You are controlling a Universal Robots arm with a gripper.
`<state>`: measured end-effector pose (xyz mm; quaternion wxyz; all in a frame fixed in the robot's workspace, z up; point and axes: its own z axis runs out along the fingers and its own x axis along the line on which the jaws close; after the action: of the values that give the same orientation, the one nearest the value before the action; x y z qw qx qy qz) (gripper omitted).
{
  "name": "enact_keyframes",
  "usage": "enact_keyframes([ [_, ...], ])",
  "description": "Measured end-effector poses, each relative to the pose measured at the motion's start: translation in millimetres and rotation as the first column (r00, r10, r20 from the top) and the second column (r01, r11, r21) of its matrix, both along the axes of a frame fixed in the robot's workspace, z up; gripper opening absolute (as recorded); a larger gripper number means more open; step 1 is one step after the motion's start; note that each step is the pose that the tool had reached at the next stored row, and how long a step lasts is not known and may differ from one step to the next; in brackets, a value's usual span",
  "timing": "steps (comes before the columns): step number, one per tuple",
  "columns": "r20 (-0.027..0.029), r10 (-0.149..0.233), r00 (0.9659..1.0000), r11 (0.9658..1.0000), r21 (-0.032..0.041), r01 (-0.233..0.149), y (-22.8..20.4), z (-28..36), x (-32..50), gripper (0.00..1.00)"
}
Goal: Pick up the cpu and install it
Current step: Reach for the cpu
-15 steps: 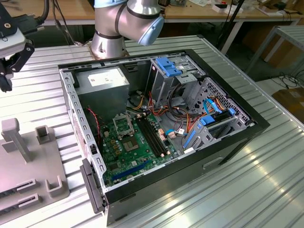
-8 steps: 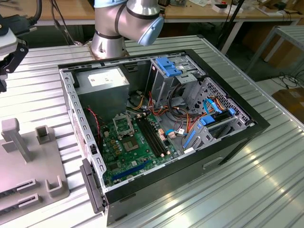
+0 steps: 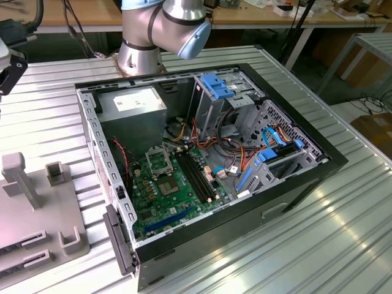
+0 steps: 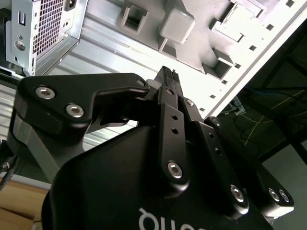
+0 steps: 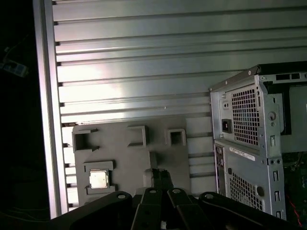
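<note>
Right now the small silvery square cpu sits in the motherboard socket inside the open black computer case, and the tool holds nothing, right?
No. The first wrist view shows the small silvery square cpu in a recess of the flat grey plastic tray on the ribbed metal table, outside the open black computer case. The tool holds nothing.

The arm rose at the top of the exterior view; in the second wrist view the gripper had its fingers pinched together, empty.
</note>
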<state>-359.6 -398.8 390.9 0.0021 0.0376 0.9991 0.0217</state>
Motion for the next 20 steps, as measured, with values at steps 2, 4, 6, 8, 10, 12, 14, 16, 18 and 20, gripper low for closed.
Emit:
enact_keyframes([
  [2,-0.0003,0.0,1.0,1.0,0.0,0.0,0.0,0.0,-2.6,0.11],
  [4,-0.0005,0.0,1.0,1.0,0.0001,0.0,0.0,-0.1,-4.5,0.11],
  [6,-0.0008,0.0,1.0,1.0,0.0,0.0,0.0,-0.1,-6.5,0.11],
  [8,-0.0011,0.0,1.0,1.0,0.0,0.0,0.0,-0.1,-8.6,0.11],
  [10,-0.0014,0.0,1.0,1.0,0.0,0.0,0.0,-0.2,-10.9,0.11],
  [12,-0.0015,0.0,1.0,1.0,0.0,0.0,-0.1,-0.1,-12.4,0.11],
  [14,-0.0016,0.0,1.0,1.0,0.0,0.0,-0.6,-0.1,-12.5,0.11],
  [16,-0.0015,0.0,1.0,1.0,0.0001,0.0,-1.0,-0.1,-12.5,0.11],
  [18,-0.0015,0.0,1.0,1.0,0.0,0.0,-1.1,-0.2,-12.5,0.11],
  [20,-0.0014,0.0,1.0,1.0,0.0,0.0,-1.2,-0.2,-12.0,0.11],
])
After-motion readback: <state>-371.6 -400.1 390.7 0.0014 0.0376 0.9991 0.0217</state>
